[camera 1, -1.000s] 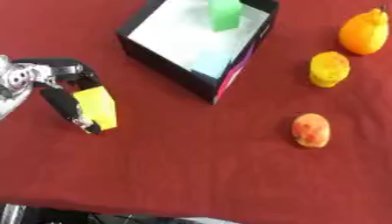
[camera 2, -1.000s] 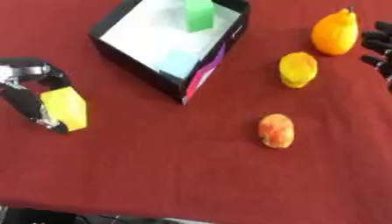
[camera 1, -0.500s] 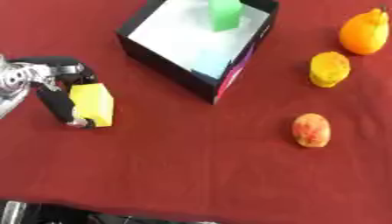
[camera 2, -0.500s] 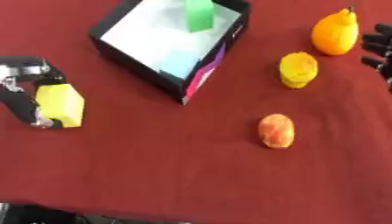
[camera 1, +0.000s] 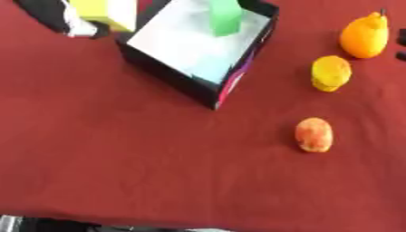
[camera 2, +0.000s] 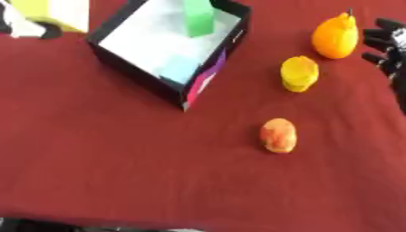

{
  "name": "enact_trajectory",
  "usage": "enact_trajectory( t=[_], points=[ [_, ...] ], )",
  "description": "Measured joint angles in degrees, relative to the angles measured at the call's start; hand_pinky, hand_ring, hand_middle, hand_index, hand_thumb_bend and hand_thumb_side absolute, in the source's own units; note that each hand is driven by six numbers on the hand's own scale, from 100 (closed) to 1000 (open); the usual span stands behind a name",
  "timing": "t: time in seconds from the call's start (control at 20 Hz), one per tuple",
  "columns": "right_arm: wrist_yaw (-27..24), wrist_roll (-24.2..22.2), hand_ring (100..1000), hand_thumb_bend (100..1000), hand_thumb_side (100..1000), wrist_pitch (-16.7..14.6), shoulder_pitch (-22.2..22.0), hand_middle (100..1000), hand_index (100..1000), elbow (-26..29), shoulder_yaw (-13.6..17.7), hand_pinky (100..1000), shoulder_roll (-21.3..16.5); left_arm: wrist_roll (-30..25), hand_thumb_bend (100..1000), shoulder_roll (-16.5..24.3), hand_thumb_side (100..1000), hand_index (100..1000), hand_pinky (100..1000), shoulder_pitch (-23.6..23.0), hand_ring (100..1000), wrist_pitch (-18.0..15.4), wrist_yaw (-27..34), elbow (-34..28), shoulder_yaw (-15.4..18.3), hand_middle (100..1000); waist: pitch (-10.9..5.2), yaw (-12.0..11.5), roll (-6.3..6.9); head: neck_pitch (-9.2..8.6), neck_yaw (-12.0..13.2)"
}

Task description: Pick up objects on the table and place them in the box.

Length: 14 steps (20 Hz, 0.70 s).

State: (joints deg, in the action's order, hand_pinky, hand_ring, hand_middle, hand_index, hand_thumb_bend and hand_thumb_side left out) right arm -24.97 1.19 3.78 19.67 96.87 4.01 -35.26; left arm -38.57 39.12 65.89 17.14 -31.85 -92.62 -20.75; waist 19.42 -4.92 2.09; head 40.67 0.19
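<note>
Left hand [camera 1: 55, 18] at the tabletop's [camera 1: 142, 167] far left corner, fingers gripping yellow block [camera 1: 103, 11] beside the box [camera 1: 171, 81]. Right hand [camera 2: 389, 43] at right edge; finger state cannot be told

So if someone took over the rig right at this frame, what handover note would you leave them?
Left hand: at the top left, beside the box, holding the yellow block; not yet released.
Right hand: at the right edge next to the orange pear-shaped fruit, holding nothing; finger pose unclear.
Done: a green block is already inside the box.
Left: drop the yellow block in, then the pear-shaped fruit, the yellow round piece and the orange-red fruit, all on the red table right of the box.
</note>
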Motion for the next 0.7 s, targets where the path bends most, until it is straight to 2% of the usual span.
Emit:
enact_trajectory(
  t=[0.1,0.2,0.4,0.45,0.5,0.55,0.6,0.65,0.7],
  points=[
    [-0.6,-0.2,928,100,719,0.0,0.6,819,906,0.1,-0.2,913,-0.2,-0.3,262,-6.2,100,524,655,3.0,563,-2.0,-3.3,9.0,-0.4,448,0.0,0.8,-0.1,-0.03,0.5],
    [-0.9,-0.4,928,100,716,0.0,1.2,818,906,0.2,-0.3,913,-0.3,0.3,320,-11.2,100,543,668,4.6,580,-4.3,-6.9,17.6,-0.4,464,0.0,1.2,-0.13,-0.06,1.0],
    [-1.5,-0.5,928,100,720,0.0,1.5,818,905,0.4,-0.6,913,-0.3,3.6,399,-17.8,100,570,688,6.1,603,-8.7,-14.9,31.2,1.0,485,0.0,1.7,-0.13,-0.45,1.8],
    [-1.5,-0.6,927,100,721,0.1,1.6,818,905,0.5,-0.6,913,-0.3,4.6,470,-18.8,100,643,734,6.3,658,-9.5,-16.8,33.6,1.6,537,0.0,1.7,-0.12,-0.49,1.9],
    [-1.5,-0.6,927,100,721,0.1,1.6,818,905,0.5,-0.6,913,-0.3,5.8,484,-19.6,100,656,742,6.3,670,-10.1,-18.4,35.6,2.3,547,0.0,1.7,-0.11,-0.5,2.0],
    [-1.6,-0.7,927,100,722,0.2,1.6,817,905,0.5,-0.7,913,-0.3,6.9,644,-20.2,152,773,817,6.3,763,-10.7,-19.8,37.3,2.9,644,0.0,1.8,-0.11,-0.51,2.1],
    [-1.6,-0.7,927,100,723,0.2,1.6,817,905,0.5,-0.8,913,-0.3,7.8,691,-20.6,180,797,834,6.3,781,-11.2,-21.0,38.5,3.5,668,0.0,1.8,-0.11,-0.52,2.2],
    [-1.6,-0.7,927,100,727,0.2,1.6,818,905,0.5,-0.8,913,-0.3,8.7,826,-20.9,314,838,875,6.3,818,-11.7,-21.9,39.4,4.0,714,0.0,1.8,-0.1,-0.52,2.2],
    [-1.6,-0.7,927,100,727,0.2,1.6,818,905,0.5,-0.8,913,-0.3,9.3,840,-21.0,325,842,880,6.3,821,-12.2,-22.7,39.9,4.4,718,0.0,1.8,-0.1,-0.53,2.2]
  ],
)
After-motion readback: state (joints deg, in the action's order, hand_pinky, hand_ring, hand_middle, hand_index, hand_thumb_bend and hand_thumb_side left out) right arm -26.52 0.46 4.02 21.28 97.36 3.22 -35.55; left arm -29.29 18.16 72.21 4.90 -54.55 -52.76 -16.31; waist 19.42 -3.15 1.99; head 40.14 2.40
